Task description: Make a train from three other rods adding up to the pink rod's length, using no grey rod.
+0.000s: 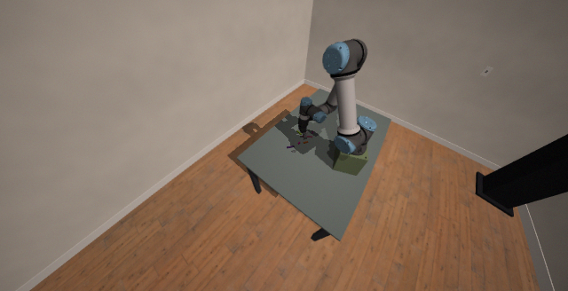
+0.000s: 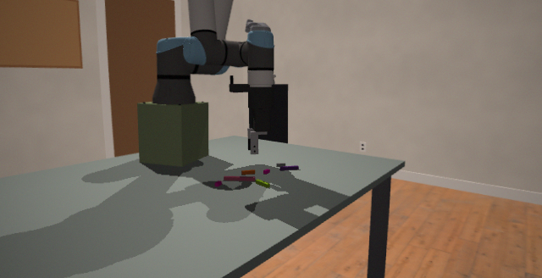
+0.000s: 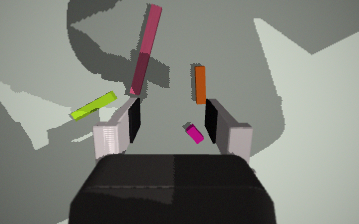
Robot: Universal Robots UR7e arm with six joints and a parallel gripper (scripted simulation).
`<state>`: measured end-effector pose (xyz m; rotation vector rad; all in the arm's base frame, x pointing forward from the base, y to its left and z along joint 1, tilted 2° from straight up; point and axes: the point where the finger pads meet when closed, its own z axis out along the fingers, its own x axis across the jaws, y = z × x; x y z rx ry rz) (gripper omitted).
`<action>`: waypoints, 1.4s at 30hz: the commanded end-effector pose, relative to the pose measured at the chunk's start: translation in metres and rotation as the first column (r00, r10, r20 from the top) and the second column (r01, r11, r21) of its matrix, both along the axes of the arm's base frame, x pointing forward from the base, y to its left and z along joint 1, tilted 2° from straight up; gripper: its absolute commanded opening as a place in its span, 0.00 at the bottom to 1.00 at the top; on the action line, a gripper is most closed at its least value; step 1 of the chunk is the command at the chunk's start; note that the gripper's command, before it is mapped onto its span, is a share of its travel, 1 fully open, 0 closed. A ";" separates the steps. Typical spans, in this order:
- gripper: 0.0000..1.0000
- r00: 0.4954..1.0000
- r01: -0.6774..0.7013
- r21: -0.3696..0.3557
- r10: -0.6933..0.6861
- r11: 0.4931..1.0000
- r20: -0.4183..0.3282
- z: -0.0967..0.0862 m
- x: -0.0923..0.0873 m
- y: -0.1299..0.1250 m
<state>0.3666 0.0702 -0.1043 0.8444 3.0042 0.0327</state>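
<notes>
My gripper (image 3: pixel 172 112) hangs above the table (image 2: pixel 339 164), jaws fully spread, holding nothing. Just inside my right finger lies a small magenta rod (image 3: pixel 194 133); ahead of that fingertip is the orange rod (image 3: pixel 200 84), and ahead of the left fingertip the long pink rod (image 3: pixel 145 50). The lime rod (image 3: pixel 94 105) lies off to the left. I judge these are light, stiff little bars, likely to skid if nudged, so I'd pinch each across its long sides at mid-length.
</notes>
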 end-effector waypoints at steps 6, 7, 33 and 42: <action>1.00 0.952 -0.307 -0.009 0.307 0.952 0.005 -0.002 0.002 0.022; 1.00 0.952 -0.307 -0.009 0.307 0.952 0.005 -0.002 0.002 0.022; 1.00 0.774 -0.633 -0.021 0.633 0.774 0.005 -0.004 0.002 0.050; 0.54 0.774 -0.633 -0.021 0.633 0.774 0.005 -0.004 0.002 0.050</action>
